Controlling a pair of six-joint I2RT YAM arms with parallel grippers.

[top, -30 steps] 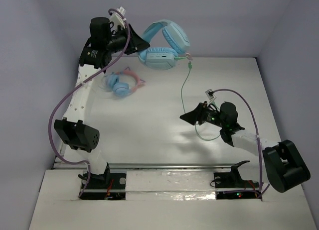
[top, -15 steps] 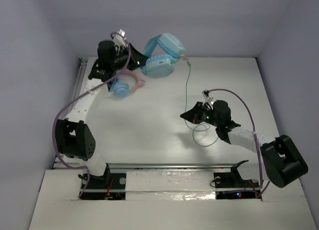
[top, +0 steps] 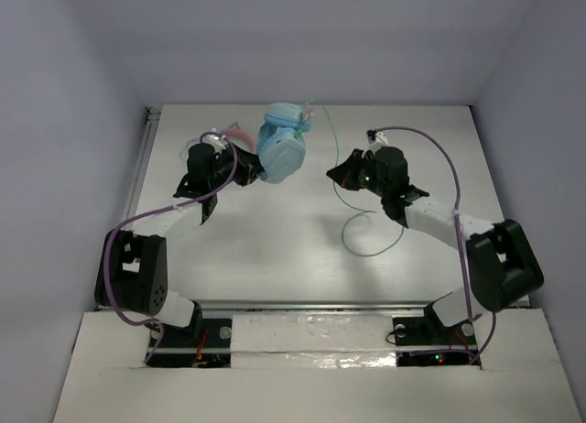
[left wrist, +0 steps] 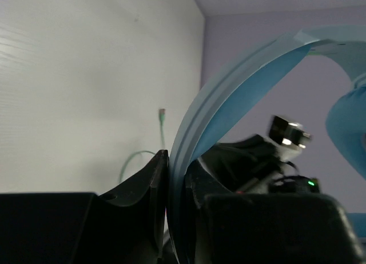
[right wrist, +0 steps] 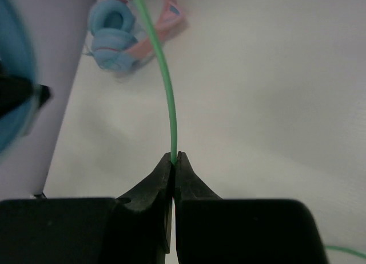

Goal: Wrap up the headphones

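The light-blue headphones (top: 279, 151) hang above the back middle of the table, held by their band (left wrist: 240, 87). My left gripper (top: 249, 170) is shut on that band, the jaws pinching it edge-on in the left wrist view (left wrist: 177, 201). The thin pale-green cable (top: 331, 144) runs from the top of the headphones down to my right gripper (top: 333, 174). The right gripper (right wrist: 174, 157) is shut on the cable (right wrist: 166, 87). Past the grip, the cable falls in a loose loop (top: 368, 243) on the table.
A smaller blue headphone set with a pink cat-ear band (right wrist: 128, 35) lies at the back left, mostly hidden behind the left arm (top: 233, 130) in the top view. The back wall and side walls close in the white table (top: 275, 258).
The right gripper shut on the cable and moved toward the back. The left arm came down and nearer, carrying the headphones toward the middle.
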